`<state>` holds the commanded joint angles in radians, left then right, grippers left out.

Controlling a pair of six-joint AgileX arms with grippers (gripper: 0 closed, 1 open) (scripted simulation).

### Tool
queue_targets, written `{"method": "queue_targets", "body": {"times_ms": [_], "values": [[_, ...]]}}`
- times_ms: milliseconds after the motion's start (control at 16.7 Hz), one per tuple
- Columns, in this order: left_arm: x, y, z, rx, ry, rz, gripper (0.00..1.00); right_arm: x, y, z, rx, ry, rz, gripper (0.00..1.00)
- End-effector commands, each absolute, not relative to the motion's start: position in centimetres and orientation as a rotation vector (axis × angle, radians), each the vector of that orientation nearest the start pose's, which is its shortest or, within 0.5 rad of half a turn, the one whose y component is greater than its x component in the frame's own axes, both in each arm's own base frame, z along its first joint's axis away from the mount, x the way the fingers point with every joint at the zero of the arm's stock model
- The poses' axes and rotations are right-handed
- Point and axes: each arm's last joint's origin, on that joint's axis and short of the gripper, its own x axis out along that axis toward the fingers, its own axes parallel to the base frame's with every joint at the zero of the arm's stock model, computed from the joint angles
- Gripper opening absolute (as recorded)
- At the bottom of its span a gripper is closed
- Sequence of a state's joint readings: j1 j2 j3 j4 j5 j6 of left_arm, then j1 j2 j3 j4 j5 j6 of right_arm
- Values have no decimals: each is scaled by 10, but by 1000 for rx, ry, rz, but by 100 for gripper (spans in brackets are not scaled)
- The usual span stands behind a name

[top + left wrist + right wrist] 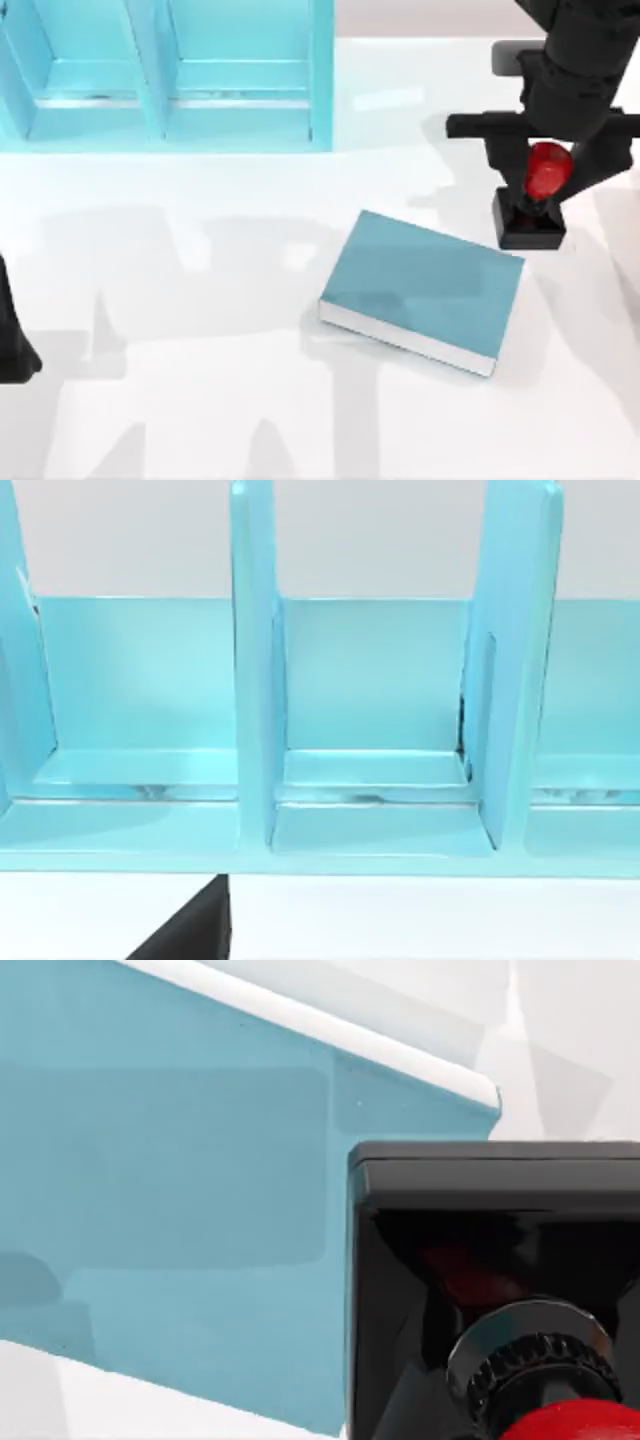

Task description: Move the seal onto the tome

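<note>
From above, the right gripper point(545, 170) is pinching the seal point(535, 200) by its red knob, the tome point(422, 290) lying beside and below it, to its left. The left arm point(12, 340) is idling.

At the right wrist, the seal point(480, 1290) is overlapping the tome point(180, 1190) (carry step, I judge); next comes centring over the cover, then lowering.

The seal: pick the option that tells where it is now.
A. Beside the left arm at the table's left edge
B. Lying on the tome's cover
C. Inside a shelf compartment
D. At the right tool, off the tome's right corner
D: in the top view the seal sits at the right tool, just beyond the right corner of the tome, not on its cover.
</note>
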<state>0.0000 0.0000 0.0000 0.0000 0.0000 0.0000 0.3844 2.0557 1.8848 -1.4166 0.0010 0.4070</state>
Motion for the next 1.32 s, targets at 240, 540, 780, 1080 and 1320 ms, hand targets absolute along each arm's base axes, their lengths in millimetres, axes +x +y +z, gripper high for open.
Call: {"method": "queue_targets", "body": {"times_ms": [240, 540, 780, 1080, 1320], "values": [[106, -1, 160, 0, 0, 0, 100, 355, 224, 226, 10, 1572, -15, 0], [106, -1, 160, 0, 0, 0, 100, 353, 232, 222, 15, 1572, -16, 0], [106, -1, 160, 0, 0, 0, 100, 353, 233, 226, 12, 1569, -14, 0], [106, -1, 160, 0, 0, 0, 100, 353, 233, 227, 11, 1568, -13, 8], [106, -1, 160, 0, 0, 0, 100, 353, 233, 227, 11, 1568, -13, 38]]}}
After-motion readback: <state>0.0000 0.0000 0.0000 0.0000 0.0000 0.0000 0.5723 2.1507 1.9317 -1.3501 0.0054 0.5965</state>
